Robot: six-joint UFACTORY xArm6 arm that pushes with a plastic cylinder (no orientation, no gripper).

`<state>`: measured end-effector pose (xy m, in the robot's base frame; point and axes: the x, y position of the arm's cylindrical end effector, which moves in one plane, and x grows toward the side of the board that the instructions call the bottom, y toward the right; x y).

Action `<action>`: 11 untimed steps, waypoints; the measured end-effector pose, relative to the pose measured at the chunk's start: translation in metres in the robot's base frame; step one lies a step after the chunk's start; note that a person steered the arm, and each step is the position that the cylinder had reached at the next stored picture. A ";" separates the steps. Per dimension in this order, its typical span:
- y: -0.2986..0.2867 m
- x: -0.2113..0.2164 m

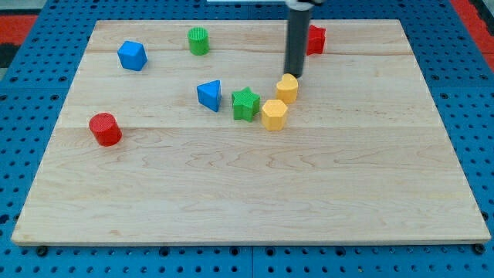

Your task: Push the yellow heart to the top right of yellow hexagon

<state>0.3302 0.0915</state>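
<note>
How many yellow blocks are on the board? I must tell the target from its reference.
2. The yellow heart sits just below my tip; the yellow hexagon lies at its lower left, beside the green star. None seems hidden.

lab bench | blue pegboard (31, 116) | wooden board (255, 185) | coloured blocks

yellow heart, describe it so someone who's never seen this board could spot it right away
On the wooden board, find the central cluster: blue triangle, green star, yellow hexagon. The yellow heart sits at the hexagon's upper right, just below my tip. It is the smaller, rounder yellow block.
</note>
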 end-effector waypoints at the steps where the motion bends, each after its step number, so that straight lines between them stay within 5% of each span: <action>1: 0.006 0.000; 3: -0.081 0.001; 6: 0.004 0.005; 8: -0.039 0.013; 11: 0.011 0.041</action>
